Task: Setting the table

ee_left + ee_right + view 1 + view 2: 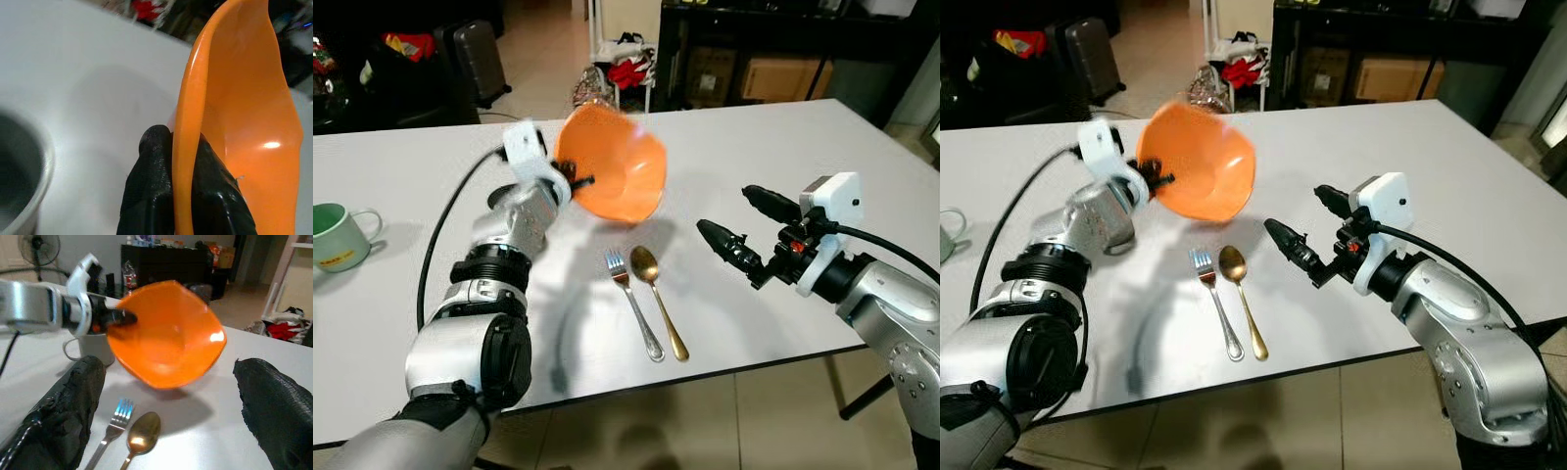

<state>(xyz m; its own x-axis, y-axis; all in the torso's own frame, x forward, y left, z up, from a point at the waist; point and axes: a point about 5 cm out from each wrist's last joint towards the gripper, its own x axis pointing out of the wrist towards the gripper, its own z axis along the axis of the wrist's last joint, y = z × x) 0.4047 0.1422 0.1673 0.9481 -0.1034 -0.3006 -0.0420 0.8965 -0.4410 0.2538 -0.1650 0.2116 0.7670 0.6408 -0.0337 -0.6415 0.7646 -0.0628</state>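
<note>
White table below: my left gripper pinches the orange bowl rim, tilted above the fork; my right gripper waits spread beside the fork.

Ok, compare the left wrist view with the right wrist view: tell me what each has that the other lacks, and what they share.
Left wrist alone: a close look at the left gripper with one black finger on each side of the orange bowl's rim. Right wrist alone: the fork and gold spoon lying side by side on the white table, between the right gripper's spread fingers, plus a standing fan behind. Shared: the tilted bowl, the table and a mug.
</note>
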